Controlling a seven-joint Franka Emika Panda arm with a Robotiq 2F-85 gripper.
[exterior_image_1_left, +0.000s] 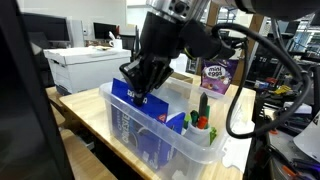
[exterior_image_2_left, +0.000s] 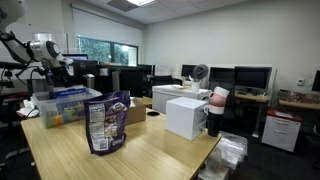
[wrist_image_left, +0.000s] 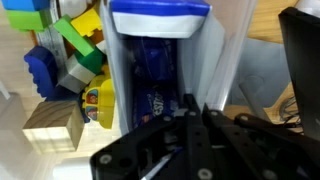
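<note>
My gripper hangs inside a clear plastic bin on a wooden table. Its tips sit at the top edge of a blue snack package that stands upright in the bin. In the wrist view the black fingers are pressed together, just above the blue package with its white rim. I see nothing between the fingers. Colourful toy blocks and a wooden block lie beside the package. In an exterior view the arm reaches over the bin.
A purple mini eggs bag stands behind the bin; it also shows in an exterior view. Green and red toys sit at the bin's end. A white box stands on the table, and a white case stands beyond it.
</note>
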